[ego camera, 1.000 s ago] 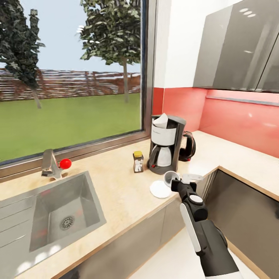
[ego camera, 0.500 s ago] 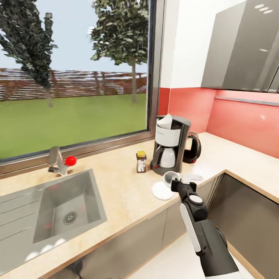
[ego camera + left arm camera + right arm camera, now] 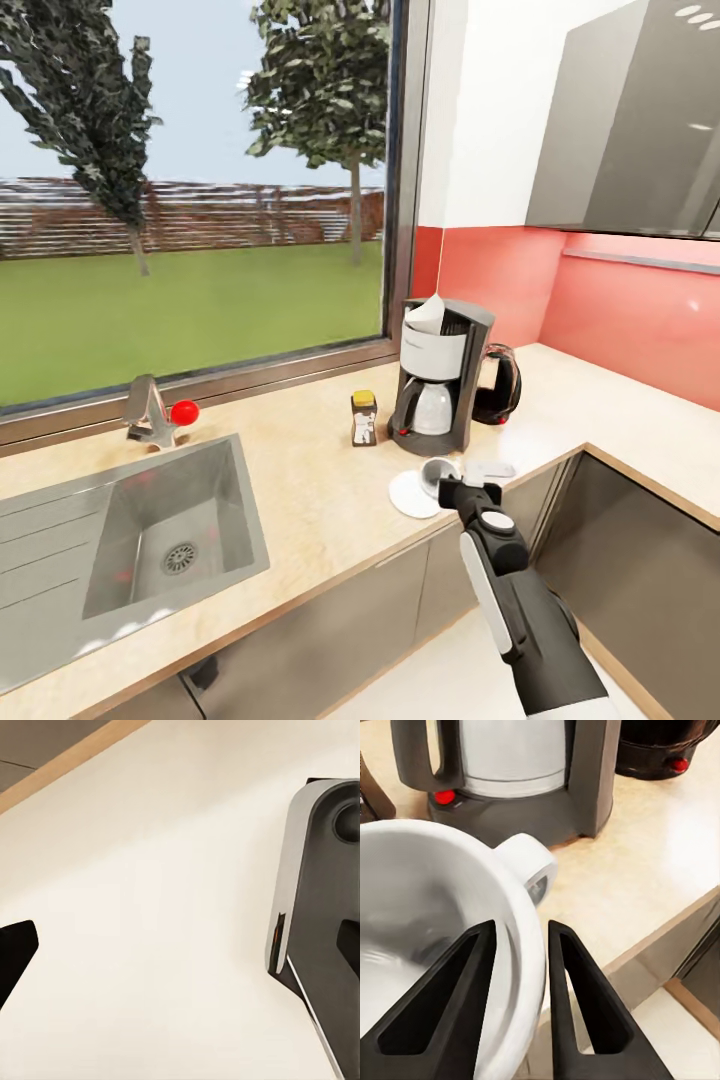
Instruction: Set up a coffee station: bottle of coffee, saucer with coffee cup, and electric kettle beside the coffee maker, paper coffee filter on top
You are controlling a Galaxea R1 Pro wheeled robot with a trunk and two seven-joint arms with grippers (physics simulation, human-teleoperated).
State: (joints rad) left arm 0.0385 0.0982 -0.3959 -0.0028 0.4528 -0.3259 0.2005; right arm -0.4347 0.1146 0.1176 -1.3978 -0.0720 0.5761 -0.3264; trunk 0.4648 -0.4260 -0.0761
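The coffee maker (image 3: 440,378) stands on the kitchen countertop (image 3: 320,500) with a paper coffee filter (image 3: 426,313) on its top. To its left stands the bottle of coffee (image 3: 363,418), and the electric kettle (image 3: 497,385) is just behind it on the right. In front lies the saucer (image 3: 407,497). My right gripper (image 3: 452,487) is shut on the rim of the coffee cup (image 3: 438,471), holding it over the saucer's right edge. The right wrist view shows the cup (image 3: 420,907) with its wall between the fingers (image 3: 585,1012). My left gripper (image 3: 180,960) hangs open over pale floor.
A steel sink (image 3: 60,530) with a faucet (image 3: 148,410) and red knob lies at the left. A big window runs behind the counter. The worktop turns a corner at the right under grey wall cabinets (image 3: 630,120), against a red backsplash. Grey cabinet fronts (image 3: 640,560) stand close to my right arm.
The head camera has shifted, sliding the whole scene a little. My right gripper has sunk slightly with the cup, closer to the saucer.
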